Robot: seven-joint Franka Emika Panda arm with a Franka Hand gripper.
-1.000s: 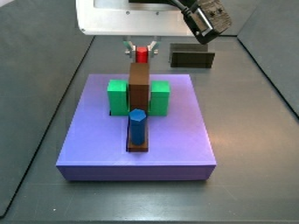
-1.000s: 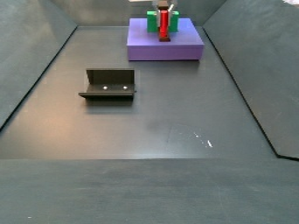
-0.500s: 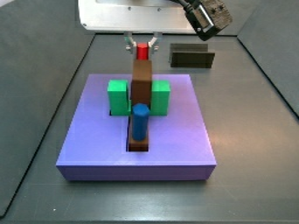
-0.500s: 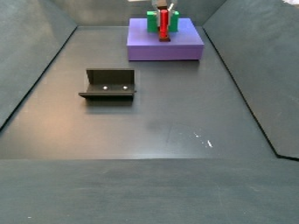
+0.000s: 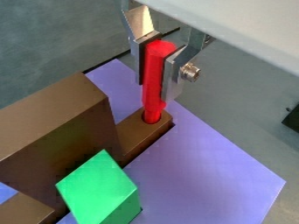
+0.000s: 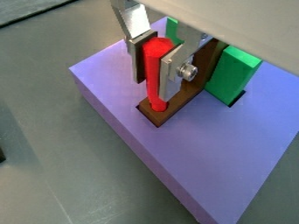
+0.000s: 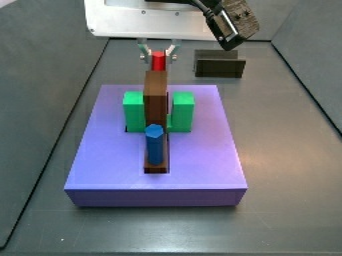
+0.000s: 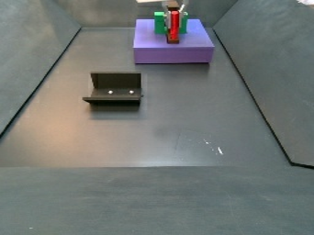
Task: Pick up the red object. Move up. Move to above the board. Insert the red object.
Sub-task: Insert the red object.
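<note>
Both fingers (image 5: 139,24) around red object (image 5: 155,80)

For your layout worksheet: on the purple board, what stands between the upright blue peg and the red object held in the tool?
The tall brown bar stands between the blue peg and the red object, flanked by green blocks; a side view shows it. The tool is above the board.

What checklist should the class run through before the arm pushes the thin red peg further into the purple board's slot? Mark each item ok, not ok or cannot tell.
1. Gripper above the large flat purple board, jaws shut on the thin bright-red peg: ok.
2. Peg upright: ok.
3. Peg's lower end at the brown-lined slot: ok.
4. Peg apart from the tall brown bar: ok.
5. Blue hexagonal peg standing elsewhere in the slot: ok.
6. Peg fully seated: cannot tell.
</note>
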